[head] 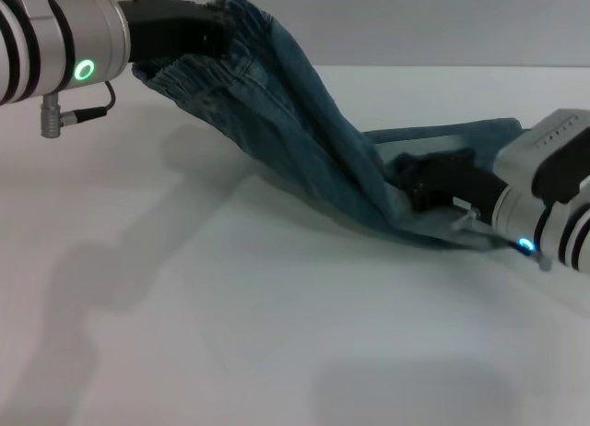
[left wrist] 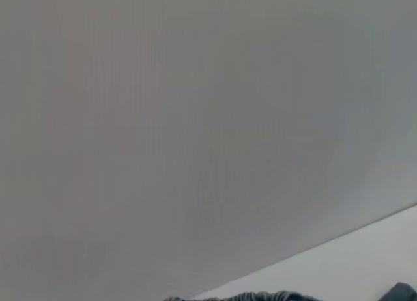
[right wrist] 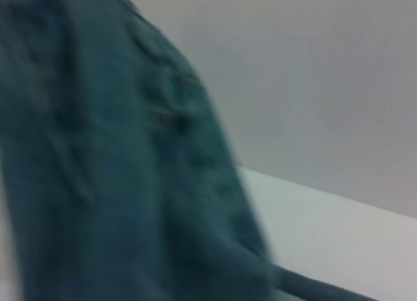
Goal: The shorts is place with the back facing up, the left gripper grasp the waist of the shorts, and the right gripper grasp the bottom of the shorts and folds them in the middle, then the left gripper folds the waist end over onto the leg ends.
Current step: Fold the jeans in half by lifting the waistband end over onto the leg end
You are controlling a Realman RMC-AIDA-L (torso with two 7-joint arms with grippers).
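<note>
- White table [head: 230, 334] across most of the head view, shadowed lower left.
- Shorts [head: 304, 140] stretched diagonally from upper left down to right of centre, raised at the upper end, lower end on the table.
- Left gripper [head: 180, 29] at upper left, clamped on the ruffled waist [head: 198, 71], held above the table.
- Right gripper [head: 433, 182] at right, low by the table, closed on the bottom of the shorts [head: 433, 228].
</note>
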